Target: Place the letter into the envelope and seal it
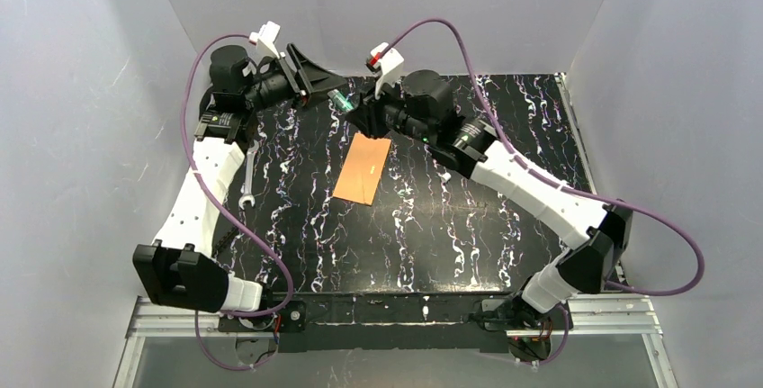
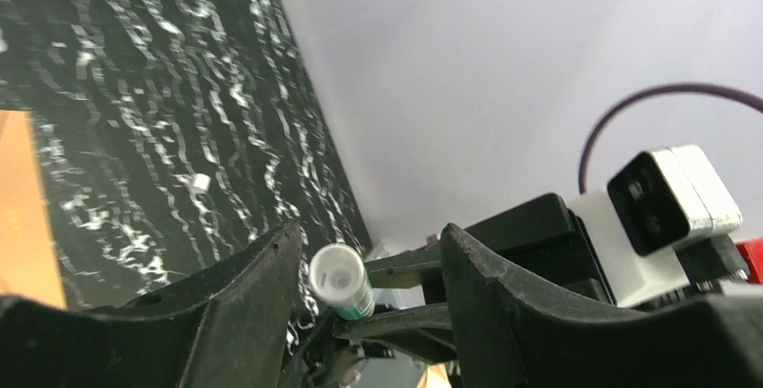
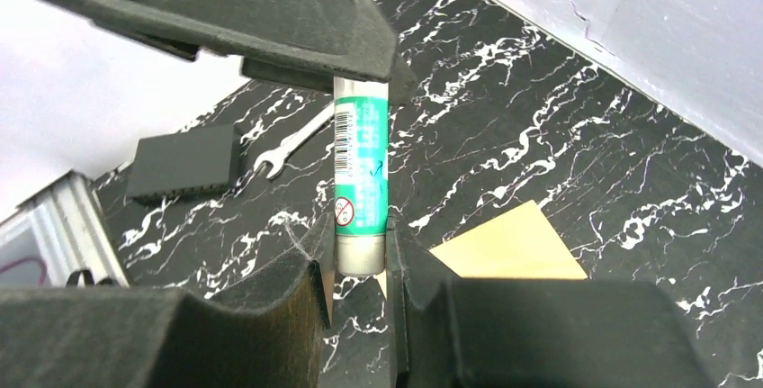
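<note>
Arms both stretch to the far middle of the worktop [image 1: 450, 226], and their tips meet in the air. A wrench [image 1: 249, 176] lies by the left arm. The left pincer [image 2: 369, 239] is open, its fingers apart around the white top of a glue stick [image 3: 360, 172]. The envelope [image 1: 363, 167] lies flat near both pincers and touches neither. What is inside it cannot be seen. The right pincer [image 3: 360, 257] is closed on the glue stick's bottom end.

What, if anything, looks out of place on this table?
A silver metal open-ended wrench lies on the black marbled table, left of the flat orange-brown paper envelope. It looks odd because sealing a letter seems not to need it. The green-and-white glue stick gripped by the right end effector suits the job.
</note>
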Controlling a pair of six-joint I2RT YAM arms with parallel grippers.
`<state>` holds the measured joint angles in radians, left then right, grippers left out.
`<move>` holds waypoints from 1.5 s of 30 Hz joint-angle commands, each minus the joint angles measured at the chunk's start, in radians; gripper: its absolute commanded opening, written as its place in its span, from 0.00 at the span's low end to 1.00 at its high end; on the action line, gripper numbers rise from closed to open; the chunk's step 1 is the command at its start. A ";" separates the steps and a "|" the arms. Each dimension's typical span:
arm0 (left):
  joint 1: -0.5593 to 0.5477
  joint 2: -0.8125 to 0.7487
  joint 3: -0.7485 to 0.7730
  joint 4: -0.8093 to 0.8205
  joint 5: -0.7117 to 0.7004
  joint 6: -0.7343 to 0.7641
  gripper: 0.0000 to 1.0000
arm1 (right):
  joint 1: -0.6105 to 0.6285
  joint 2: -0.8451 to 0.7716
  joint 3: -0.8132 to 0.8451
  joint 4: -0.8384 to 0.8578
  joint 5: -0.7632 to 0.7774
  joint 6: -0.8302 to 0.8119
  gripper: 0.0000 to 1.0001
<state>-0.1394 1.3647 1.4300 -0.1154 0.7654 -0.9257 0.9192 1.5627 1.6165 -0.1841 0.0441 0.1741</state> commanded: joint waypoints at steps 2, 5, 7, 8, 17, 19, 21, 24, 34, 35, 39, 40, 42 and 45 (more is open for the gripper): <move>-0.005 0.031 0.010 0.160 0.294 -0.071 0.54 | -0.028 -0.087 -0.018 0.020 -0.185 -0.151 0.01; -0.005 0.032 0.005 0.164 0.338 -0.056 0.52 | -0.039 -0.081 0.011 -0.027 -0.191 -0.171 0.01; -0.005 0.020 -0.001 0.168 0.363 -0.051 0.47 | -0.046 -0.080 0.019 -0.039 -0.207 -0.202 0.01; -0.005 0.019 -0.002 0.163 0.372 -0.044 0.45 | -0.052 -0.083 0.020 -0.040 -0.235 -0.214 0.01; -0.003 0.027 -0.015 0.152 0.497 -0.042 0.39 | -0.066 -0.068 0.082 -0.118 -0.316 -0.269 0.01; -0.003 0.025 -0.028 0.149 0.496 -0.029 0.39 | -0.068 -0.070 0.084 -0.119 -0.321 -0.265 0.01; -0.003 0.022 -0.031 0.124 0.489 0.004 0.39 | -0.069 -0.070 0.086 -0.120 -0.331 -0.259 0.01; -0.003 0.022 -0.029 0.090 0.494 0.019 0.24 | -0.069 -0.066 0.093 -0.131 -0.349 -0.258 0.01; 0.001 -0.023 -0.048 -0.018 0.326 0.173 0.00 | -0.083 -0.113 0.030 -0.067 -0.219 -0.108 0.86; 0.001 -0.030 -0.050 -0.085 0.257 0.224 0.00 | -0.087 -0.127 0.004 -0.054 -0.181 -0.067 0.88; 0.002 -0.075 -0.127 -0.169 -0.084 0.331 0.00 | -0.099 -0.193 -0.104 -0.069 0.058 0.116 0.89; 0.003 -0.091 -0.154 -0.178 -0.146 0.343 0.00 | -0.104 -0.207 -0.134 -0.087 0.110 0.152 0.89; 0.005 -0.126 -0.208 -0.162 -0.211 0.349 0.00 | -0.117 -0.211 -0.181 -0.171 0.235 0.233 0.88; 0.007 -0.158 -0.270 -0.114 -0.231 0.349 0.00 | -0.172 -0.153 -0.198 -0.346 0.318 0.350 0.81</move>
<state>-0.1390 1.2743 1.2217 -0.2356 0.6891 -0.6361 0.8036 1.3716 1.4452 -0.3485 0.1371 0.3153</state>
